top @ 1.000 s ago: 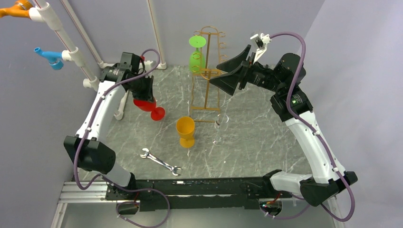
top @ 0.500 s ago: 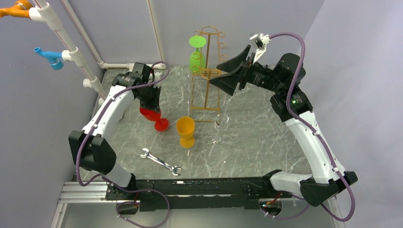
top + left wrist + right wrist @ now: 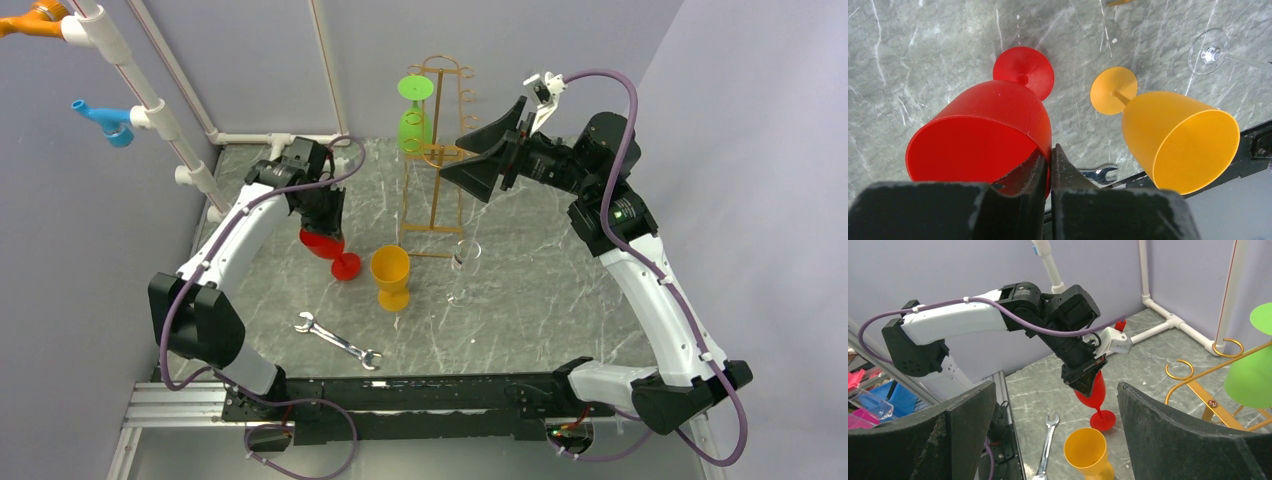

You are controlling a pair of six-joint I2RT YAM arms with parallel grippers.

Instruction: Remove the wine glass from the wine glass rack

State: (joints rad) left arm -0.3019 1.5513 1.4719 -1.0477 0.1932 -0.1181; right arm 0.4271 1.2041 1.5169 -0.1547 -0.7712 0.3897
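Note:
The gold wire rack (image 3: 436,150) stands at the back middle of the table. A green wine glass (image 3: 413,118) hangs upside down on its left side; both show in the right wrist view (rack (image 3: 1198,386), glass (image 3: 1251,375)). My left gripper (image 3: 322,226) is shut on the rim of a red wine glass (image 3: 328,246), which it holds tilted, left of the rack. The glass's foot (image 3: 1024,70) is at the table surface. My right gripper (image 3: 492,150) is open and empty, high up beside the rack's right side.
An orange wine glass (image 3: 390,276) stands right next to the red glass's foot. A clear wine glass (image 3: 463,270) stands in front of the rack. A wrench (image 3: 338,341) lies near the front. A white pipe frame (image 3: 160,110) runs along the left and back.
My left arm has carried the red glass right and toward the front, lowering it until its foot is beside the orange glass. The right arm has barely moved.

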